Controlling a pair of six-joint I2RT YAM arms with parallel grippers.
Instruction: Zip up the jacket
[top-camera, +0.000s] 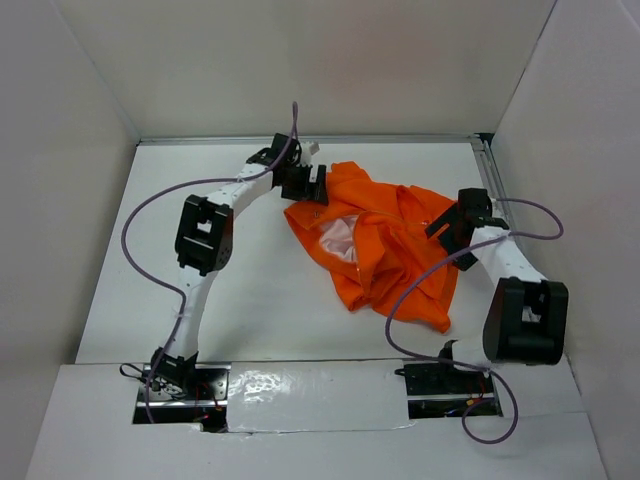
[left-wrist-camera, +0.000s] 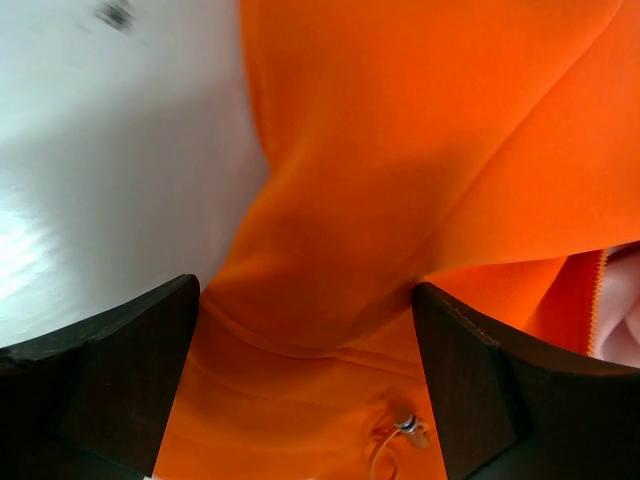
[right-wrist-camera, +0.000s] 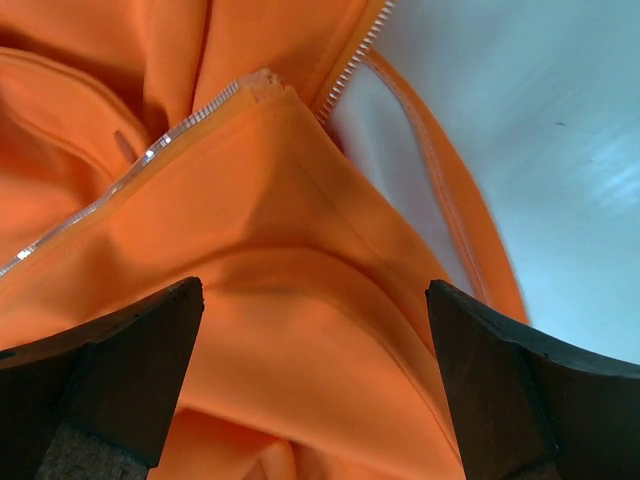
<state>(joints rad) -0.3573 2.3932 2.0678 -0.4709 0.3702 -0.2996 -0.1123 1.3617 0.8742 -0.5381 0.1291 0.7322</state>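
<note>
The bright orange jacket (top-camera: 385, 250) lies crumpled on the white table, its pale lining (top-camera: 338, 238) showing at the left. My left gripper (top-camera: 305, 186) is open at the jacket's upper left edge, its jaws wide on either side of orange fabric (left-wrist-camera: 340, 200) with a small metal snap (left-wrist-camera: 405, 422) between them. My right gripper (top-camera: 452, 222) is open at the jacket's right edge, its jaws wide over a fold of orange fabric (right-wrist-camera: 300, 300). The light zipper teeth (right-wrist-camera: 150, 160) run along that fold's edge ahead of the jaws.
White walls enclose the table (top-camera: 250, 290) on three sides. A metal rail (top-camera: 488, 170) runs along the right wall. Purple cables (top-camera: 140, 250) loop beside each arm. A shiny strip (top-camera: 310, 385) lies between the arm bases.
</note>
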